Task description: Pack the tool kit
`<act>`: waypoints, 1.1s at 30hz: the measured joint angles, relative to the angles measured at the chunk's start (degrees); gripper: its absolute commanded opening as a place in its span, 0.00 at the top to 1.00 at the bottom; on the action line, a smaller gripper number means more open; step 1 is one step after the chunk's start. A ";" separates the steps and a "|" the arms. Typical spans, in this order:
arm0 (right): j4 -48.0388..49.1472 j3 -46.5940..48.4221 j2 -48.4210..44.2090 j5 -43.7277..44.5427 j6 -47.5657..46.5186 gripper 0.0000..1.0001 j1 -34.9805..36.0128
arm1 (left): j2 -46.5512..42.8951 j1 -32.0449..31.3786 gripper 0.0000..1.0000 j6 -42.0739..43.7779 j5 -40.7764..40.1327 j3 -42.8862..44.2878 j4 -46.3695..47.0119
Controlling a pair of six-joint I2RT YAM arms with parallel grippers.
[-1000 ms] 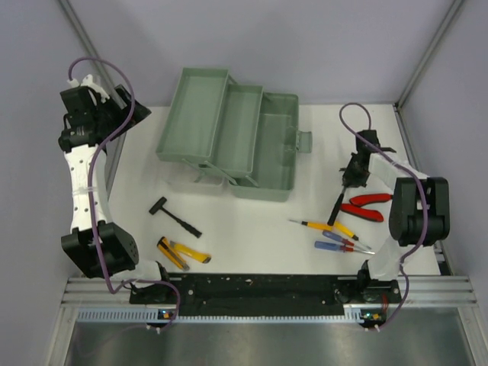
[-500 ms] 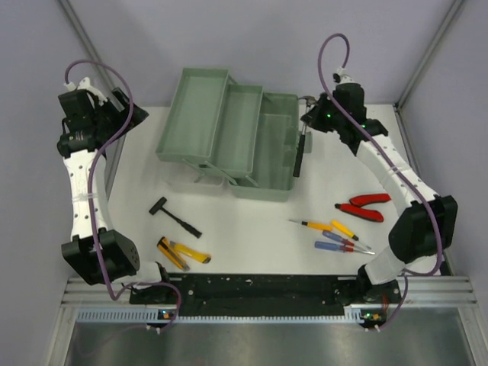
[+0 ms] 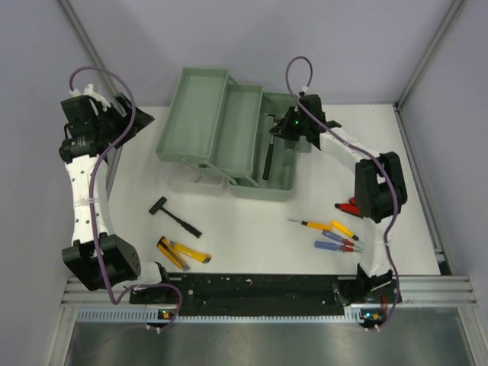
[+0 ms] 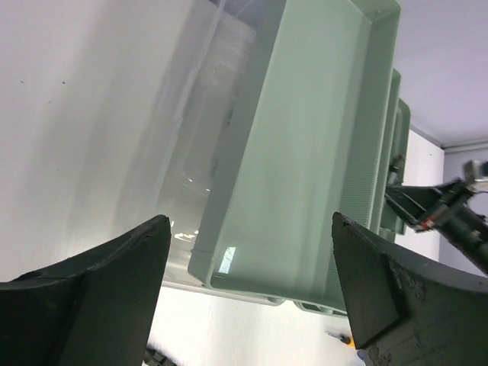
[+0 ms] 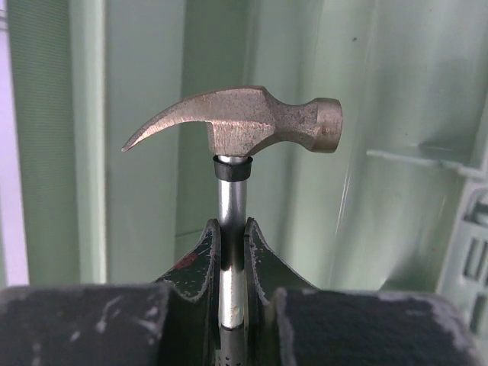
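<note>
Far left, raised off the worktop (image 3: 252, 221): left pincer (image 4: 250, 225), spread wide, nothing in it. Near left: black hammer (image 3: 174, 216), yellow utility knives a bit nearer. Middle, far side: green toolbox (image 3: 229, 133), trays folded open. Over its deep right-hand bin: right pincer (image 5: 232, 236) clamped tight on the steel shaft of a claw hammer (image 5: 240, 122). Near right: bunch of screwdrivers (image 3: 335, 235), red pliers (image 3: 349, 206) just beyond, half hidden by the arm.

Overhead view from behind; two close wrist views, seemingly downward; toolbox (image 3: 200, 114) common to all.
</note>
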 measured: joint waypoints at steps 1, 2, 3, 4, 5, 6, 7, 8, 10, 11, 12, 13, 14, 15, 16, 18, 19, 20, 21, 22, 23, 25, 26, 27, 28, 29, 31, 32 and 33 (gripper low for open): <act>0.13 0.48 1.20 -0.35 0.28 1.00 0.02 | -0.11 0.00 0.11 -0.31 0.33 -0.04 0.07; 0.24 1.03 2.43 -0.68 0.50 1.00 0.09 | -0.24 0.00 0.11 -0.79 0.92 -0.20 0.24; 0.17 1.55 3.56 -0.72 0.61 1.00 0.22 | -0.39 0.00 0.12 -1.20 1.53 -0.44 0.50; -0.04 2.12 4.57 -0.63 0.66 1.00 0.39 | -0.52 0.00 0.12 -1.57 2.01 -0.68 0.59; -0.57 2.86 5.53 -0.50 0.68 1.00 0.63 | -0.59 0.00 0.12 -1.90 2.54 -0.94 0.63; -1.11 3.82 6.51 -0.17 0.66 1.00 0.94 | -0.61 0.00 0.12 -2.27 2.93 -1.16 0.76; -1.60 4.94 7.52 0.33 0.66 1.00 1.33 | -0.63 0.00 0.12 -2.58 3.26 -1.40 0.92; -1.99 5.92 8.33 0.96 0.63 1.00 1.86 | -0.63 0.00 0.12 -2.71 3.48 -1.60 0.98; -2.99 7.48 9.51 2.14 0.50 1.00 2.86 | -0.63 0.00 0.13 -3.04 4.00 -2.01 1.01; -3.93 8.57 10.16 3.30 0.50 1.00 3.50 | -0.63 0.00 0.14 -3.17 4.11 -2.23 1.05; -4.96 9.75 10.86 4.48 0.42 1.00 3.96 | -0.63 0.00 0.14 -3.37 4.28 -2.47 1.16; -6.12 11.15 11.63 5.55 0.46 1.00 4.31 | -0.63 0.00 0.14 -3.58 4.28 -2.73 1.33; -7.39 12.70 12.37 6.82 0.46 1.00 4.63 | -0.63 0.00 0.15 -3.82 4.31 -3.02 1.46; -8.46 13.94 13.09 7.74 0.55 0.99 4.90 | -0.70 0.00 0.15 -4.00 4.24 -3.37 1.57; -8.92 14.67 13.62 8.28 0.83 0.98 5.16 | -0.74 0.00 0.15 -4.20 4.13 -3.72 1.60; -9.68 15.37 14.51 9.60 1.22 0.98 5.84 | -1.01 -0.02 0.15 -4.42 3.26 -4.42 1.60; -10.16 15.67 15.06 10.10 1.44 0.98 6.23 | -1.27 -0.02 0.15 -4.50 2.49 -4.87 1.53; -10.32 15.69 15.47 10.49 1.70 0.97 6.56 | -1.68 -0.02 0.15 -4.63 1.62 -5.46 1.53; -10.78 15.69 16.06 10.97 1.99 0.96 6.95 | -2.25 0.00 0.13 -4.70 0.74 -6.14 1.53; -11.30 15.69 16.55 11.34 2.23 0.94 7.34 | -2.86 0.00 0.07 -4.90 -0.20 -6.86 1.46; -11.82 15.69 17.03 11.61 2.43 0.91 7.65 | -3.65 0.00 0.02 -5.07 -1.07 -7.74 1.44; -12.28 15.69 17.79 11.78 2.45 0.80 8.07 | -5.29 0.00 0.02 -5.53 -2.82 -9.57 1.27; -12.28 15.69 18.16 11.76 2.43 0.74 8.24 | -5.97 0.00 0.02 -5.68 -3.43 -10.29 1.27; -12.28 15.69 18.43 11.76 2.36 0.67 8.33 | -6.84 0.00 0.02 -5.70 -4.17 -11.30 1.33; -12.31 15.69 18.71 11.69 2.23 0.62 8.39 | -7.67 0.00 0.02 -5.68 -4.83 -12.31 1.31; -12.24 15.69 18.82 11.69 2.19 0.58 8.39 | -8.39 0.00 0.02 -5.64 -5.35 -13.27 1.31; -12.20 15.69 18.84 11.56 1.60 0.54 8.41 | -9.29 0.00 0.03 -5.64 -6.25 -14.78 1.33; -11.96 15.69 18.84 11.54 1.38 0.53 8.41 | -9.60 0.00 0.05 -5.64 -6.56 -15.61 1.33; -11.78 15.69 18.84 11.54 1.29 0.53 8.41 | -9.79 0.00 0.09 -5.68 -6.82 -16.41 1.33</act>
